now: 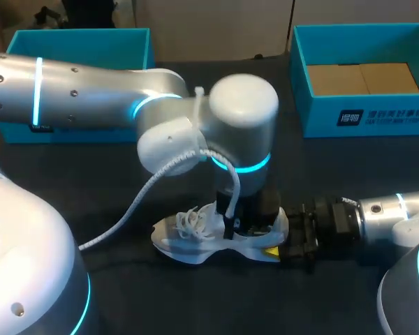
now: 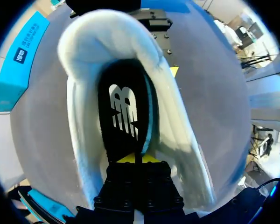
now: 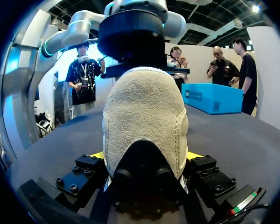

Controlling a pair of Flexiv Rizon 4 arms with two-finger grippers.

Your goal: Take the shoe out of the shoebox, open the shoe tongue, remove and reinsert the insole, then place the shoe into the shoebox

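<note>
Two holds on shoe: right gripper clamped across its heel, left gripper pinched on insole inside it; likely insole removal, next lift clear.

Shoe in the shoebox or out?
Out. The shoe stands on the table, well clear of the shoebox behind it.

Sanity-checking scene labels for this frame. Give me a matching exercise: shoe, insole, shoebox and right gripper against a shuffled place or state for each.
Things:
1. shoe
2. insole
3. shoebox
4. right gripper

Places or states:
A. far right of the table, open, cardboard inside
B. shut on the shoe's heel
C. white, resting mid-table
D. black, inside the shoe

Pairs: 1-C, 2-D, 3-A, 4-B
</note>
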